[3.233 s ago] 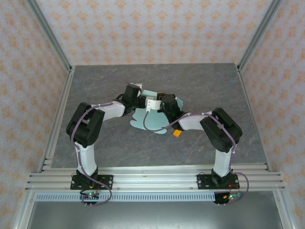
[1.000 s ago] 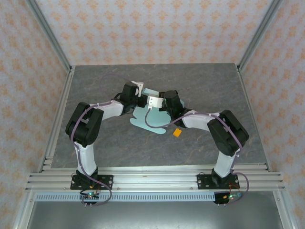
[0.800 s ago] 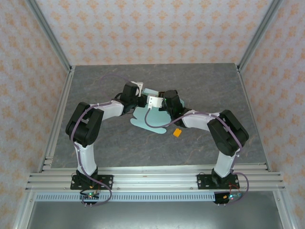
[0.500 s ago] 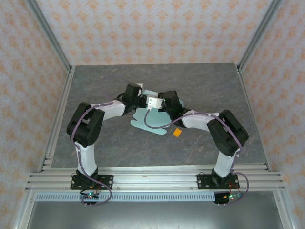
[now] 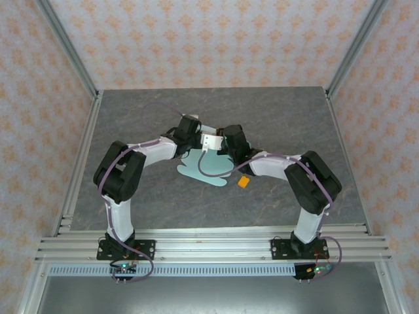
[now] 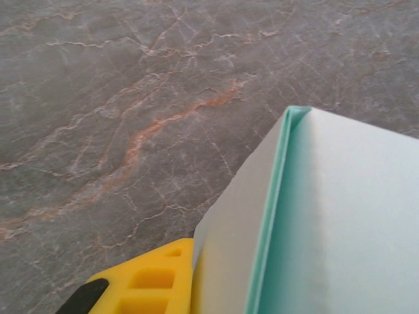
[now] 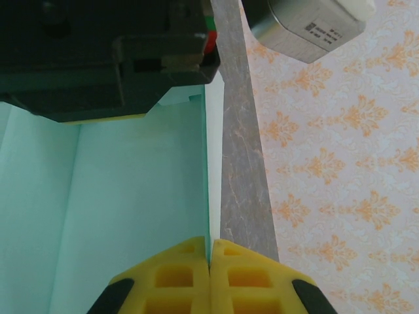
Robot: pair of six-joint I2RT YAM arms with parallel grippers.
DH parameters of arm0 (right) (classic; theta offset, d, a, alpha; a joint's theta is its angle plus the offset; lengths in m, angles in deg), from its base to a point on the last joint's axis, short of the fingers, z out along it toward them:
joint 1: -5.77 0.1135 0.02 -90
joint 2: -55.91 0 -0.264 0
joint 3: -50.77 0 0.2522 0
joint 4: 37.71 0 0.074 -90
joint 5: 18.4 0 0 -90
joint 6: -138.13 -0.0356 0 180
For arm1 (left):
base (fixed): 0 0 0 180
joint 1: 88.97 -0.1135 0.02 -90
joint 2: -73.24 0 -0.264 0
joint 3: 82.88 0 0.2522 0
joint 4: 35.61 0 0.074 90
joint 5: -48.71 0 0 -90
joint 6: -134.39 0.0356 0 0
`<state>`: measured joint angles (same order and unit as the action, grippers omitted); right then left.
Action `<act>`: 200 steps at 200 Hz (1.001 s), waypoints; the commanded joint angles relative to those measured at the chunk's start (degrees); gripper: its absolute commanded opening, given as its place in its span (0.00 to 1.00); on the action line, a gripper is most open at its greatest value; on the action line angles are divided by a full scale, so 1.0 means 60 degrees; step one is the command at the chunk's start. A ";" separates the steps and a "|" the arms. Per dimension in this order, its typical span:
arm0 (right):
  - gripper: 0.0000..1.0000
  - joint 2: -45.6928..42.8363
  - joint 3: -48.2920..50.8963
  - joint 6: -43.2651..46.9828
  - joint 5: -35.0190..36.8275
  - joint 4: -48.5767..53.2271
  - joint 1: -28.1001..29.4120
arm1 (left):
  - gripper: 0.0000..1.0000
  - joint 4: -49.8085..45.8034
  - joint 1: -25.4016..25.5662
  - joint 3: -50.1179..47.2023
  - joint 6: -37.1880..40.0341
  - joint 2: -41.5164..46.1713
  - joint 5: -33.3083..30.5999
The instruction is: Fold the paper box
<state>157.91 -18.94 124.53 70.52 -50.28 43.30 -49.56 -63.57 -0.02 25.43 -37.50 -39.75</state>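
Left pincer (image 5: pixel 195 139) is still at the paper box (image 6: pixel 347 216), grip unclear; right pincer (image 7: pixel 210 275) pinches its edge.

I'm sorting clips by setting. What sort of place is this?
Probably a lab robot cell: left arm and right arm bolted to an aluminium rail, a marble-look table, patterned backdrop walls.

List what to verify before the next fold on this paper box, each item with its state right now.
1. Right fingers shut on the paper box edge: ok.
2. Left fingers gripping the raised panel: cannot tell; one finger lies against its outer face.
3. Raised panel folded along a clean crease: ok.
4. Orange block clear of the card: cannot tell; it sits right beside the near flap.
5. Right arm's cable off the card: not ok, it loops across it.
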 commanded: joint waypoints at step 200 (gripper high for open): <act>0.00 -0.0773 0.0071 -0.0948 -0.0464 0.0926 0.0315 | 0.26 -0.0349 -0.0586 0.0569 0.0015 -0.0178 -0.2841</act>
<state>157.03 -18.94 119.04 69.97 -49.73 44.38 -52.62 -61.34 2.10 24.62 -37.26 -51.43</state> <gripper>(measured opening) 0.040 0.241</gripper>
